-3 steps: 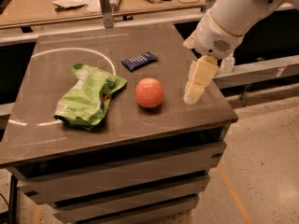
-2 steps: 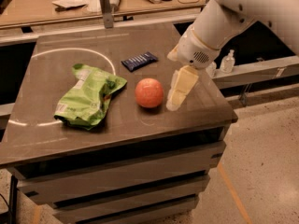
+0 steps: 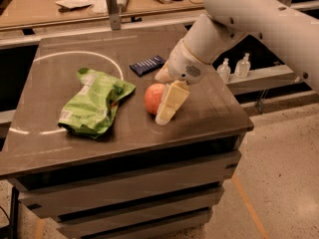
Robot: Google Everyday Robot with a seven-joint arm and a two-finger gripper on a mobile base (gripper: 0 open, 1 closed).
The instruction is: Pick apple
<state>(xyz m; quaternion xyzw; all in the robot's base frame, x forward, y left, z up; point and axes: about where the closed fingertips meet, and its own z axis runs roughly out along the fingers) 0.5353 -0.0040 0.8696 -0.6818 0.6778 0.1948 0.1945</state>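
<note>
The apple, round and red-orange, rests on the dark table top right of centre. My gripper has come down from the right on its white arm and is open around the apple. One cream finger stands in front of the apple and covers its right side. The other finger shows just behind the apple. The apple sits on the table between them.
A crumpled green snack bag lies left of the apple. A dark blue wrapped bar lies behind it. A white arc is marked on the table top. A cluttered bench runs along the back. Two small bottles stand on a shelf at the right.
My gripper has moved left and down from the table's right side to the apple, and its fingers now stand on either side of it. The apple, the bag and the bar have not moved.
</note>
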